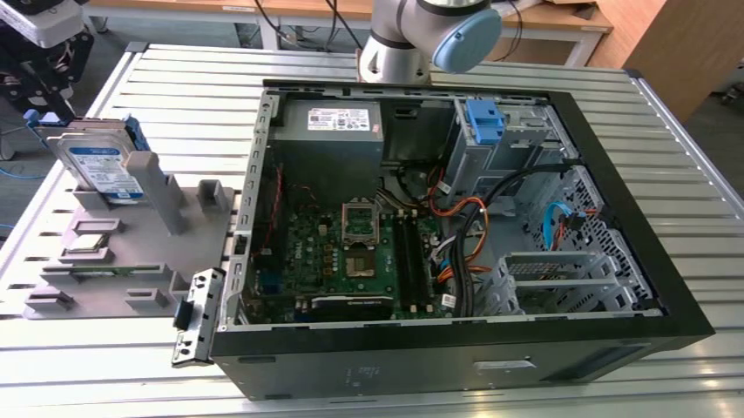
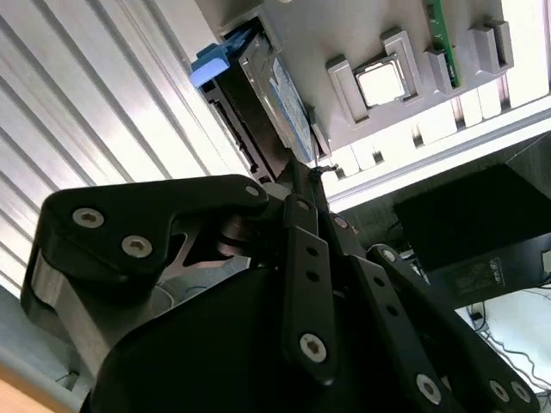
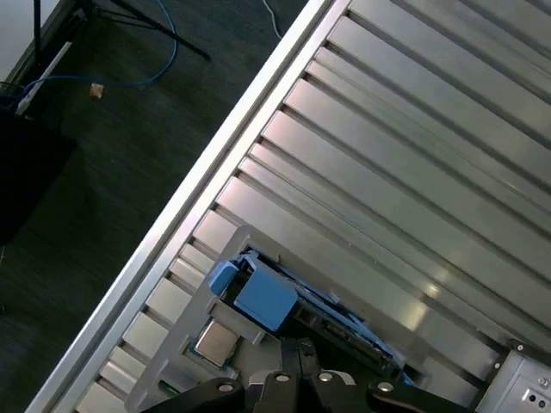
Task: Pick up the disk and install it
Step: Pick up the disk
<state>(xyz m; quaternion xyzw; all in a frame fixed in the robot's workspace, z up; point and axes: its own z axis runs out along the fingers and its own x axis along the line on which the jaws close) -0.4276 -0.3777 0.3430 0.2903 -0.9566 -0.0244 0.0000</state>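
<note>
The disk [image 1: 103, 165] is held upright in a grey fixture [image 1: 174, 213] on the slatted metal table [image 1: 174, 87], to the exterior view's left of the open computer case [image 1: 668, 287]. The gripper [image 3: 299, 353] is positioned just beside the disk's upper edge. The gripper is clenched on nothing.

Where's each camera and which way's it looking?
Exterior view: high up, looking down into the open black computer case; grey arm shows.
First wrist view: on the arm, facing the silver rectangular disk in its blue frame; black gripper shows.
Second wrist view: on the arm, facing that disk past the gripper.
All share the disk.
</note>
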